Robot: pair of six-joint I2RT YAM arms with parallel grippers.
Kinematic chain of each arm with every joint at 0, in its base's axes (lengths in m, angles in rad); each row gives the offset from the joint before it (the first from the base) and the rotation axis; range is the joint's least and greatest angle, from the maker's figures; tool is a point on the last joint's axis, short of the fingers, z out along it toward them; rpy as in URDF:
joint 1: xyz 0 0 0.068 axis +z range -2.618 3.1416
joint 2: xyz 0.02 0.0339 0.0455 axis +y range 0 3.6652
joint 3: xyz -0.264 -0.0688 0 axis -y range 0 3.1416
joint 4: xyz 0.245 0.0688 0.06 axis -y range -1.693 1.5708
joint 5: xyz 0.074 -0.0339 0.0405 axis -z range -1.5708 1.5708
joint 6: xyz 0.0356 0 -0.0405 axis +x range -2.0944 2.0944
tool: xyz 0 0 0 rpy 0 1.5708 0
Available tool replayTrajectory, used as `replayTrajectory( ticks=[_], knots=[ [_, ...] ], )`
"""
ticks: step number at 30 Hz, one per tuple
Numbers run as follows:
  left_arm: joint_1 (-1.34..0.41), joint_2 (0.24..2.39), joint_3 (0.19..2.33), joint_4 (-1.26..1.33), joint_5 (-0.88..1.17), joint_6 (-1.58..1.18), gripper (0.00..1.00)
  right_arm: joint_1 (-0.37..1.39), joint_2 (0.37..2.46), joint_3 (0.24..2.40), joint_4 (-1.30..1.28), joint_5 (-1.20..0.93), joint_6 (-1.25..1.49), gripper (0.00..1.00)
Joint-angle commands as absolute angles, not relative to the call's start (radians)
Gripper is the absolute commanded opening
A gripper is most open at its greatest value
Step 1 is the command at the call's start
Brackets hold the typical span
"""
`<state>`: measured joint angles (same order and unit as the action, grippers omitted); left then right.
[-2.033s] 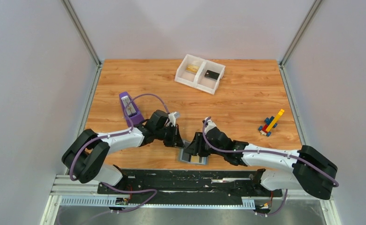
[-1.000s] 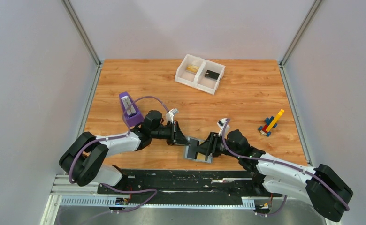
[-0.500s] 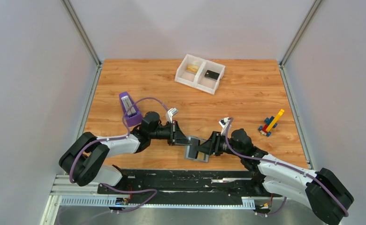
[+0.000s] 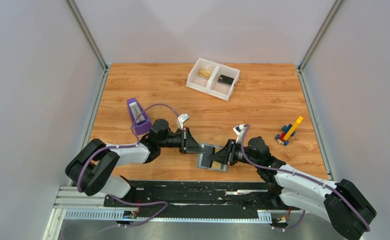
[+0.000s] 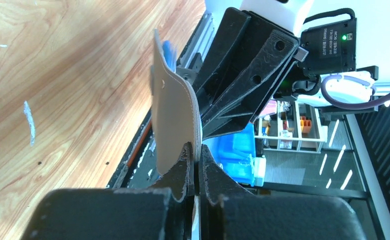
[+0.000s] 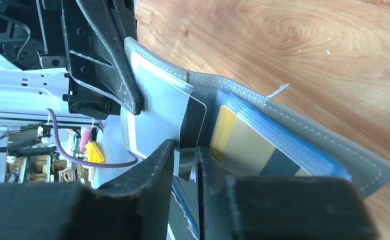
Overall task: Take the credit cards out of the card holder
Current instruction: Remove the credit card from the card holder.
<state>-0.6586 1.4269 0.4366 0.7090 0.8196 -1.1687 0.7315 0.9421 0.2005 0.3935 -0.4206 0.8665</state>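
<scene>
The grey card holder (image 4: 212, 157) hangs open between my two grippers near the table's front edge. My left gripper (image 4: 195, 148) is shut on the edge of its left panel (image 5: 175, 115), with the jaws (image 5: 195, 160) pressed together on it. My right gripper (image 4: 224, 154) faces it from the right. In the right wrist view its jaws (image 6: 185, 157) are nearly closed on a thin shiny flap (image 6: 190, 122) at the holder's middle. A gold credit card (image 6: 243, 145) sits in the blue-lined right pocket (image 6: 308, 150), just right of my fingers.
A white two-compartment tray (image 4: 209, 86) stands at the back with a black piece (image 4: 226, 79) and a yellowish item (image 4: 205, 73) in it. A purple object (image 4: 138, 116) stands left, close to my left arm. A toy brick build (image 4: 288, 132) lies at the right.
The card holder has come off the table's front edge and moved slightly right and back. My right arm swung out to the right, and the holder now hangs spread between both grippers.
</scene>
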Motion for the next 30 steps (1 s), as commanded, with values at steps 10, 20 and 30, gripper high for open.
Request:
replayTrajectory(
  ticks=[10,20,30],
  knots=[
    [-0.615,1.468,0.488,0.582,0.870,-1.056,0.00,0.703,0.766,0.216,0.291,-0.445,0.804,0.00],
    [-0.613,1.470,0.508,0.555,0.896,-1.019,0.00,0.675,0.757,0.229,0.227,-0.448,0.814,0.00],
    [-0.613,1.475,0.636,0.090,0.698,-0.806,0.04,0.672,0.735,0.327,0.023,-0.371,0.761,0.00]
  ],
)
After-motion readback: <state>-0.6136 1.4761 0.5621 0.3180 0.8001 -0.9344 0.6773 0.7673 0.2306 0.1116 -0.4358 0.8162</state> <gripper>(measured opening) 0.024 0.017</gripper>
